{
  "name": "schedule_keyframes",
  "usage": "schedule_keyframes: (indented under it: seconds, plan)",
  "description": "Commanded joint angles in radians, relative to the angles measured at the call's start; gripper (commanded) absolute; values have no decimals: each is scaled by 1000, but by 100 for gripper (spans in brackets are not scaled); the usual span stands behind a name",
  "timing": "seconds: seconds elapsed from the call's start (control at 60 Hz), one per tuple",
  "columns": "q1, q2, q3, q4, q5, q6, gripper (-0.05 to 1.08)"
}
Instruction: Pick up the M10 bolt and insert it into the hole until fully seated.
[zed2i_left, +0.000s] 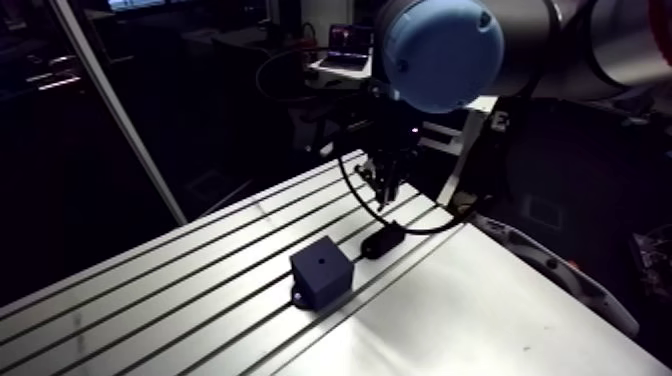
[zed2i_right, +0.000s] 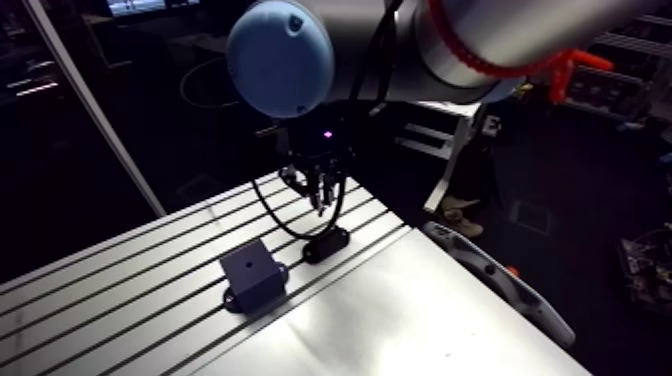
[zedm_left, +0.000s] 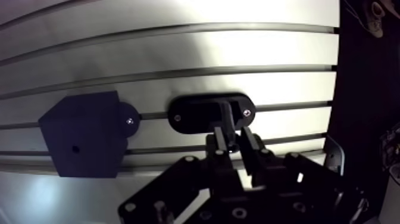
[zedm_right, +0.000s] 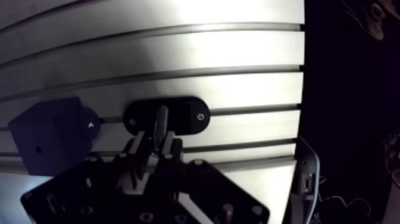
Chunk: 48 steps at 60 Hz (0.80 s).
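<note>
Here we go: the gripper (zedm_left: 232, 140) hangs over the black oval holder (zedm_left: 196, 113), jaws clamped on the M10 bolt (zedm_right: 159, 122), its grey shank poking out ahead of the fingertips (zedm_left: 249, 140). In the arm view there's clear air between gripper and holder, so the bolt looks free of its rest. Beside the holder, near it but apart on the slotted table (zed2i_left: 480, 310), sits the dark block (zedm_left: 83, 143) with the small hole (zedm_left: 74, 149) in its top face, and that's the target. What's left, I'd say, is the carry across and the drop in, and plenty could go wrong. The grip looks narrow, just fingertips on a round shank, so a quick swing could let the bolt twist or slide. If it hangs even slightly tilted, the tip could catch the edge of the hole and jam instead of entering. A push down off-centre could pry the bolt out of the grip, or leave it standing proud and not fully seated
</note>
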Motion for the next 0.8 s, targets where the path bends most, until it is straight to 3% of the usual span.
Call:
schedule_keyframes:
  seconds: [0.017, 0.233, 0.467, 0.8]
  plan:
    - [14, -41, -19, 32, 46, 4, 104]
    - [35, -89, -69, 112, 53, 35, 108]
    - [60, -121, -137, 287, 53, 87, 108]
    - [156, -119, -230, 502, 42, 138, 108]
